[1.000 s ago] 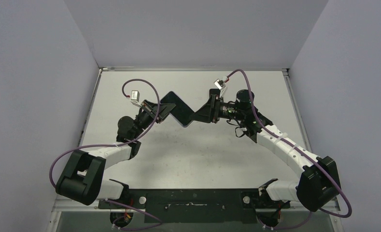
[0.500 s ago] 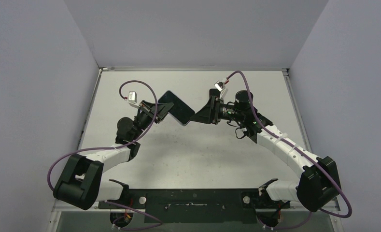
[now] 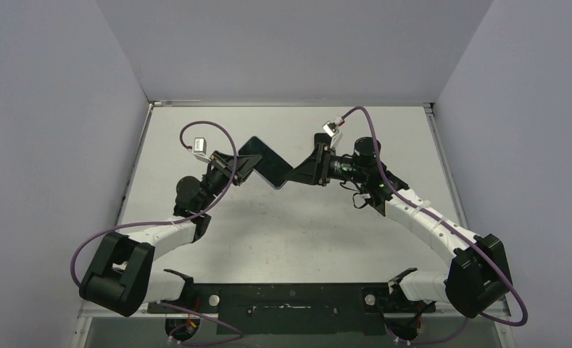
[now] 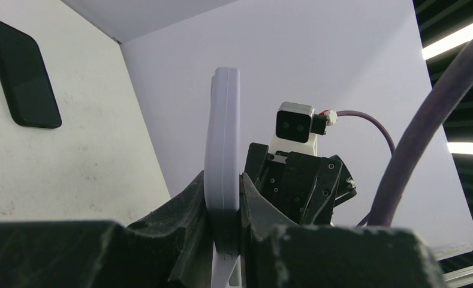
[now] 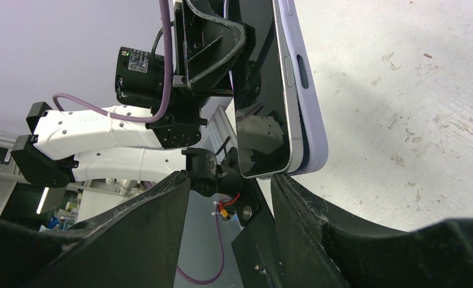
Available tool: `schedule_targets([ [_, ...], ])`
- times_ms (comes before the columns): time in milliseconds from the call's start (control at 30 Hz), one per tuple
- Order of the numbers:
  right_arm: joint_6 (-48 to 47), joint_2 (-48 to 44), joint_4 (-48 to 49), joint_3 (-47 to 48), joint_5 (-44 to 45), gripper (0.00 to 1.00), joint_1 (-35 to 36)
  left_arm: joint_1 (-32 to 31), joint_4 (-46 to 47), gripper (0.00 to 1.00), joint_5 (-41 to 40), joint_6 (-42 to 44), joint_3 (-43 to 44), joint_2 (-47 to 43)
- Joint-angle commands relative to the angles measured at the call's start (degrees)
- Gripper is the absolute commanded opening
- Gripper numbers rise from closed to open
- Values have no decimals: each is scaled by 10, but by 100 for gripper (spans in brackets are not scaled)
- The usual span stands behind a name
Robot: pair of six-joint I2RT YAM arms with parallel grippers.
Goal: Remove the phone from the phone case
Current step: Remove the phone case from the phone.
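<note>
Seen from above, the left arm's elbow and shoulder block sit slightly further toward the lower left than a second ago. The dark phone [image 3: 267, 161], held in the air between the arms at upper centre, still reads as a tilted rounded rectangle. The right arm has barely shifted. The left gripper [image 3: 233, 165] meets the phone's left end and the right gripper [image 3: 297, 174] its lower right corner, above a matte white, scuffed table [image 3: 304, 239]. Glossy purple cables [image 3: 212, 125] loop off both wrists. In the left wrist view, the pale lilac phone case [image 4: 223, 138], smooth plastic with a rounded top, stands upright and edge-on at centre. The left gripper's rough black fingers [image 4: 192, 201] are clamped tight on its lower end. A flat black slab [image 4: 21, 73] with rounded corners lies on the table at upper left. In the right wrist view, the phone's mirror-like screen, thin silver rim and lilac shell run down from top centre. Its lower end sits between the right gripper's spread fingers [image 5: 162, 234], with the corner at the right-hand finger and a clear gap to the other, so nothing is clamped there.
</note>
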Motion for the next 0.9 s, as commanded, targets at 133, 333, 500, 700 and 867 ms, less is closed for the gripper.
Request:
schedule_targets([
  [133,8,-15,37,-9,13,53,2,-8,73,0,-19,-29,7,-22],
  [333,10,-18,46,-11,16,53,1,-11,74,0,-17,-30,9,-21],
  [500,23,-15,68,-11,14,53,0,-12,69,0,-2,-25,16,-22],
  [700,31,-9,86,-17,17,52,-7,-14,89,0,16,-39,15,-22],
  [867,31,0,102,-20,17,51,-16,-16,115,0,38,-59,19,-18],
])
